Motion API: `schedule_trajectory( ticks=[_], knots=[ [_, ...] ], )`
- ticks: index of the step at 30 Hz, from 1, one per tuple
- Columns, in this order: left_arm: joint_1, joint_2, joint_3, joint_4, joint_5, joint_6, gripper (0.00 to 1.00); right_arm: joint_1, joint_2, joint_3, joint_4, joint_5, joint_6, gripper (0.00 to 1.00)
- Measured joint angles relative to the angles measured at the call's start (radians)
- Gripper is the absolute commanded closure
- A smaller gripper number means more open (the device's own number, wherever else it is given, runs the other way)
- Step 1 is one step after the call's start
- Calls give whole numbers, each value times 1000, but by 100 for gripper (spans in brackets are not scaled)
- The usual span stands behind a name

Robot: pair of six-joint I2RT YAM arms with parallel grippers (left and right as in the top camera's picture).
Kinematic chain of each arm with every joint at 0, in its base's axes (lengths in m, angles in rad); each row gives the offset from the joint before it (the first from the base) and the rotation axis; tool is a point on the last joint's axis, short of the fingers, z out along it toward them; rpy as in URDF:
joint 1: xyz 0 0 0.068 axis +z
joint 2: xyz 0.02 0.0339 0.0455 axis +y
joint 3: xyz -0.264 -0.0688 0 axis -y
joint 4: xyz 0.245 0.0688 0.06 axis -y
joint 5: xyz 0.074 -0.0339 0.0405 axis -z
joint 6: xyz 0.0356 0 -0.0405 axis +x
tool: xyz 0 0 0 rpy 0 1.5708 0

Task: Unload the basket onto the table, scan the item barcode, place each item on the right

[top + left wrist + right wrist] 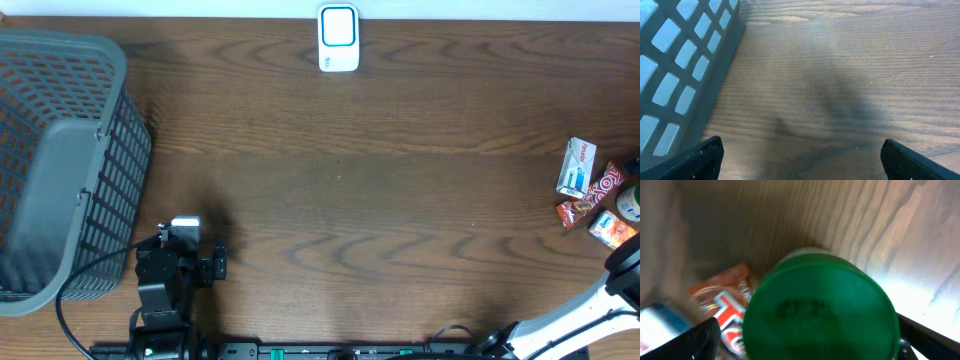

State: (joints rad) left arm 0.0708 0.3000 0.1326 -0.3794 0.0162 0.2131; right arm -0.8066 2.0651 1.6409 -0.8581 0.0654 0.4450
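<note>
The dark brown wooden table (400, 220) has a wavy grain running across it. At its far edge, about the middle, stands the small white plastic scanner with a blue-rimmed rounded window (338, 38). A big grey plastic basket with a lattice of square holes (60, 170) fills the left side. Over at the right edge lies a little heap of groceries: a white and blue cardboard box (577, 167), a glossy red wrapper with round white marks (606, 185), an orange packet (612, 230), and, right among them, the round jar with a smooth green plastic lid (820, 312). The right gripper (807, 332) hangs straight above that jar, its black fingers (695, 340) spread wide to either side of the lid. One finger stands clear of it, with crinkled red wrapper showing in the gap. At the other I cannot tell whether finger and rim touch, but the jaws look open around the lid rather than closed on it. The left gripper (805, 157) hovers over the near-left part of the table, jaws fully apart above bare wood, with the basket's slanted grey wall just to its left.
</note>
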Motion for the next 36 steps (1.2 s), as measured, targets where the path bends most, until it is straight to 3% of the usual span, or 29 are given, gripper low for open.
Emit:
schedule_trajectory(
  ticks=[5, 14, 16, 21, 30, 36],
  knots=[
    [0, 0, 0, 0, 0, 0, 0, -8, -143, 117, -60, -116, 23, 1],
    [0, 0, 0, 0, 0, 0, 0, -8, -748, 270, 171, -437, 116, 1],
    [0, 0, 0, 0, 0, 0, 0, -3, -852, 334, 146, -506, 142, 1],
    [0, 0, 0, 0, 0, 0, 0, 46, -896, 472, 128, -665, 176, 1],
    [-23, -58, 0, 0, 0, 0, 0, 72, -817, 460, 122, -815, 265, 1],
    [-58, -175, 0, 0, 0, 0, 0, 74, -847, 460, 233, -914, 352, 1]
  ],
)
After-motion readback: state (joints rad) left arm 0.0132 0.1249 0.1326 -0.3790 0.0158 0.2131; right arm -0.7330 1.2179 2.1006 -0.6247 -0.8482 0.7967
